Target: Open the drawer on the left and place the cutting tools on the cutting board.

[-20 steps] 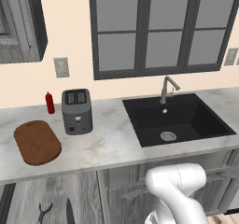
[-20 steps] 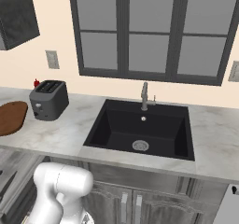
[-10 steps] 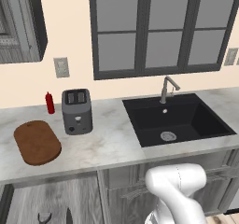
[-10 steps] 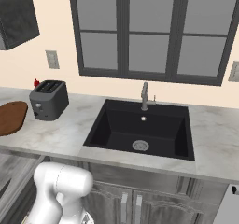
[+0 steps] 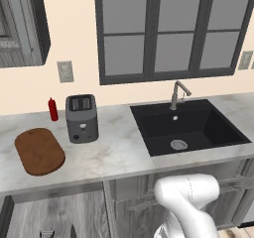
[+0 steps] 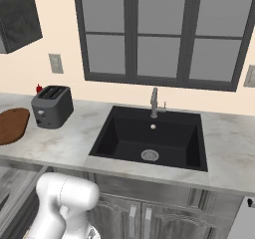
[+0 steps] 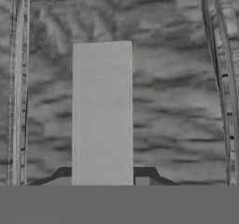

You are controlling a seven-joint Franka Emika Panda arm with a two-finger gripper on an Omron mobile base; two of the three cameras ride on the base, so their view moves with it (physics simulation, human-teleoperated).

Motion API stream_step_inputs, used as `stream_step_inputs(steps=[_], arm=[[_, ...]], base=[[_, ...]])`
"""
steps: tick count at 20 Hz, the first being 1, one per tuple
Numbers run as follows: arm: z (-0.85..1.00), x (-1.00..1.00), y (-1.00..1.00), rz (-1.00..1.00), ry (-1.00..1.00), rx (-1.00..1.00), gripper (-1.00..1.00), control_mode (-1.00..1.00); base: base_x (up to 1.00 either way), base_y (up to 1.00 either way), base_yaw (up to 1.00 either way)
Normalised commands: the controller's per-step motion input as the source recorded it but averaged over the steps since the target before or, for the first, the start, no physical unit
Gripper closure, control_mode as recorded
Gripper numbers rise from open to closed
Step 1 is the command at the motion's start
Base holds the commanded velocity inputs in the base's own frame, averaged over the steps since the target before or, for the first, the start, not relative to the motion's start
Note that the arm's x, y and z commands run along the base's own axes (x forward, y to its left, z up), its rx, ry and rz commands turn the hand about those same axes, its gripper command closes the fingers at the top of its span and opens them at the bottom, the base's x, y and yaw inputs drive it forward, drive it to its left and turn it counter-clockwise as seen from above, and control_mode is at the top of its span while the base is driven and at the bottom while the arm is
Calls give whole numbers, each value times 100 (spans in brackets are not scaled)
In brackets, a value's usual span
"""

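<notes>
Hand view, jaws on drawer (image 7: 177,101) handle (image 7: 101,113)

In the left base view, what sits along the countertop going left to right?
cutting board → red bottle → toaster → sink, with the faucet at its back edge.

We are seeing even, bright, shadowless rendered light over the marble counter (image 5: 114,155); the hand view is looking soft and blurred, especially toward 12 o'clock.
</notes>
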Motion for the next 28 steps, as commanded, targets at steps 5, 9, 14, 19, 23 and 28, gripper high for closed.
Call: stream_step_inputs(steps=[5, 9, 14, 19, 23, 28], arm=[[0, 0, 0, 0, 0, 0, -100, -100], [0, -10, 0, 0, 0, 0, -100, -100], [1, -42, 0, 0, -2, 0, -100, -100], [17, -80, 0, 0, -14, 1, -100, -100], [28, -63, 0, 0, -15, 1, -100, -100], [41, -64, 0, 0, -10, 3, -100, -100]], base=[[0, 0, 0], [0, 0, 0], [0, 0, 0], [0, 0, 0], [0, 0, 0], [0, 0, 0]])
